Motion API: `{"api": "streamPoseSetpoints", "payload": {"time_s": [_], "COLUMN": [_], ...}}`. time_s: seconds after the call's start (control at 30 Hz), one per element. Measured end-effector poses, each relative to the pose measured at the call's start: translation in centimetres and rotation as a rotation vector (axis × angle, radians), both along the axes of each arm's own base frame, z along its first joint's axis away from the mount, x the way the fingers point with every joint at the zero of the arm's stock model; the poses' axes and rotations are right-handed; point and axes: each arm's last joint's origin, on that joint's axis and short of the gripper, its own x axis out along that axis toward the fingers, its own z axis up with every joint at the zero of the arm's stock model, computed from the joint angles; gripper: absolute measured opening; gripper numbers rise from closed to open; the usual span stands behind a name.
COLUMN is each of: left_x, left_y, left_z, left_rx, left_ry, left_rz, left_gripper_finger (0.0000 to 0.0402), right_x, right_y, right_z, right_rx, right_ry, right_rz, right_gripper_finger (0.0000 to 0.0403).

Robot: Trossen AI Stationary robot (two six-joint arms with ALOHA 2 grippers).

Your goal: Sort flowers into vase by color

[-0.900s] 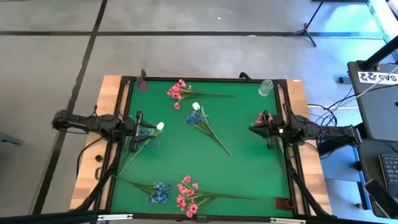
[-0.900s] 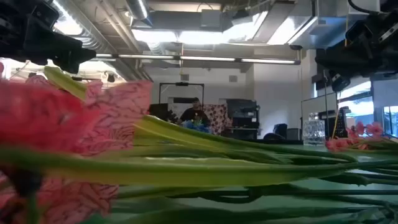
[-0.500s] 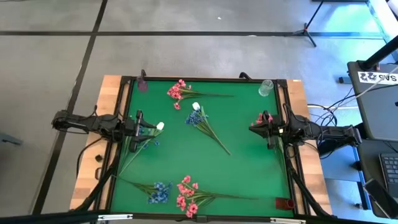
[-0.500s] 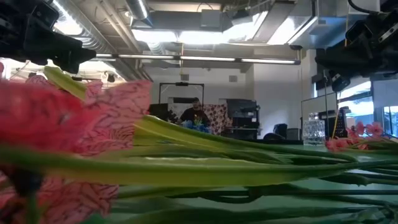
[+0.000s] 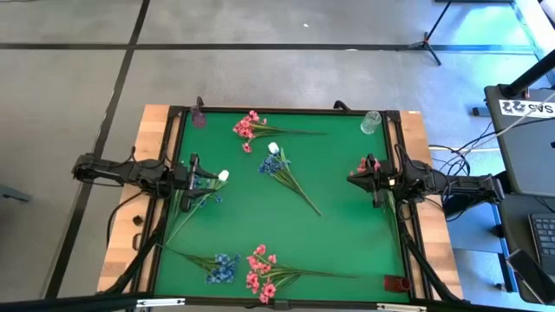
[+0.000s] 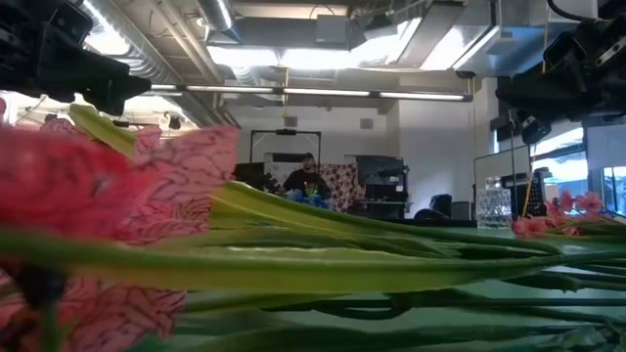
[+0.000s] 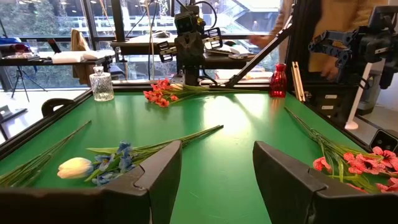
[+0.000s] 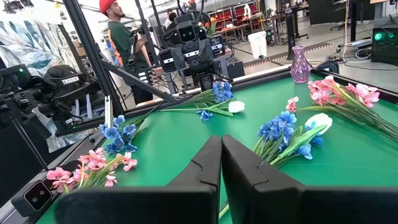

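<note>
The table (image 5: 286,217) carries a smooth, slightly shiny green surface within a pale bare-wood border (image 5: 121,251). The flowers (image 5: 282,169) look like fabric petals on smooth plastic stems. The clear vase (image 5: 371,122) appears to be cut glass; the purple vase (image 8: 300,63) is glossy. Both grippers' fingers (image 7: 283,180) are matt black plastic.
</note>
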Motion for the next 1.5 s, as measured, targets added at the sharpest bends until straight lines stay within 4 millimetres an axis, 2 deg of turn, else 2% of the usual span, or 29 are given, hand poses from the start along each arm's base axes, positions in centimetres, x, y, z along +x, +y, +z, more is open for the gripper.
{"api": "streamPoseSetpoints", "payload": {"time_s": [1.0, 1.17, 1.3, 1.4, 1.5], "left_x": [0.0, 0.0, 0.0, 0.0, 0.0], "left_y": [0.0, 0.0, 0.0, 0.0, 0.0], "left_z": [0.0, 0.0, 0.0, 0.0, 0.0], "left_rx": [0.000, 0.000, 0.000, 0.000, 0.000], "left_ry": [0.000, 0.000, 0.000, 0.000, -0.001], "left_rz": [0.000, 0.000, 0.000, 0.000, 0.000], "left_gripper_finger": [0.0194, 0.0194, 0.0194, 0.0194, 0.0194], "right_x": [0.0, 0.0, 0.1, 0.3, 0.6], "right_y": [0.0, 0.0, -0.2, -0.2, -0.1], "right_z": [0.1, 0.1, 0.7, 0.7, 2.4], "right_rx": [0.001, 0.141, 0.221, 0.212, 0.216], "right_ry": [-0.010, -0.009, -0.074, -0.038, -0.029], "right_rz": [0.000, 0.010, -0.073, -0.066, -0.034], "right_gripper_finger": [0.0014, 0.0014, 0.0014, 0.0014, 0.0014]}}
